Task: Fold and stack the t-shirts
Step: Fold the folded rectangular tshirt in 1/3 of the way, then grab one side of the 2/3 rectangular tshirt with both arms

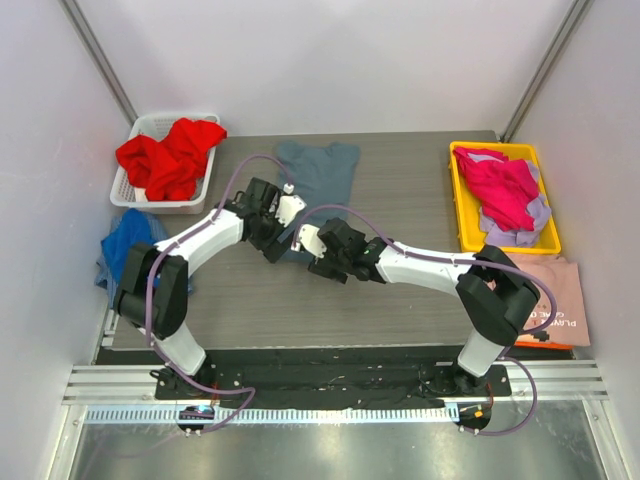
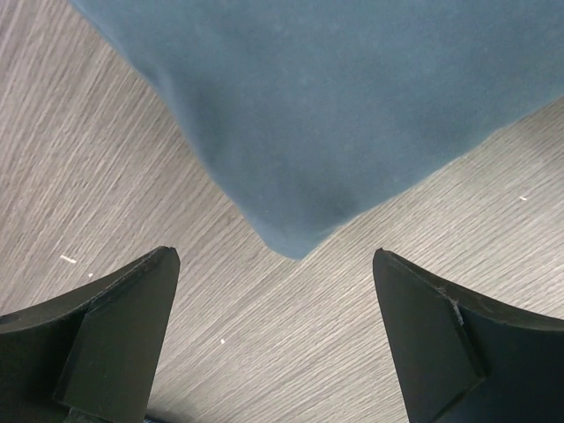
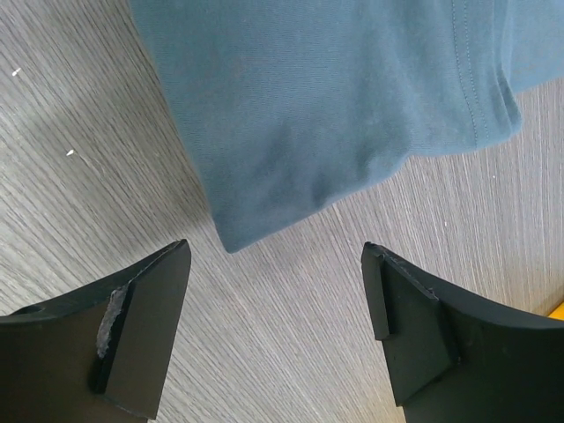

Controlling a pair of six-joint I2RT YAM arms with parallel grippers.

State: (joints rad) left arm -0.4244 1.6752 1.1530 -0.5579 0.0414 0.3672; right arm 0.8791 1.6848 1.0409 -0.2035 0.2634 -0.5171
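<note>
From above, a slate blue-grey cloth t-shirt [image 1: 318, 172] lies flat on the grey wood-grain tabletop [image 1: 400, 300], with both arms meeting at its near hem. The left wrist view shows the left claw [image 2: 273, 264] wide and empty, a hem corner just ahead. The right wrist view shows the right claw [image 3: 275, 256] equally wide, holding nothing. The cloth looks soft, light and limp, and is probably best pinched at those corners.

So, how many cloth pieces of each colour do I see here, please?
red shirt, in the white basket: 1
slate blue-grey shirt, on the table: 1
royal blue shirt, left table edge: 1
magenta shirt, in the yellow tray: 1
lilac cloth, under the magenta shirt: 1
pale pink shirt, far right: 1
grey-blue cloth, under the royal blue shirt: 1
Total: 7
</note>
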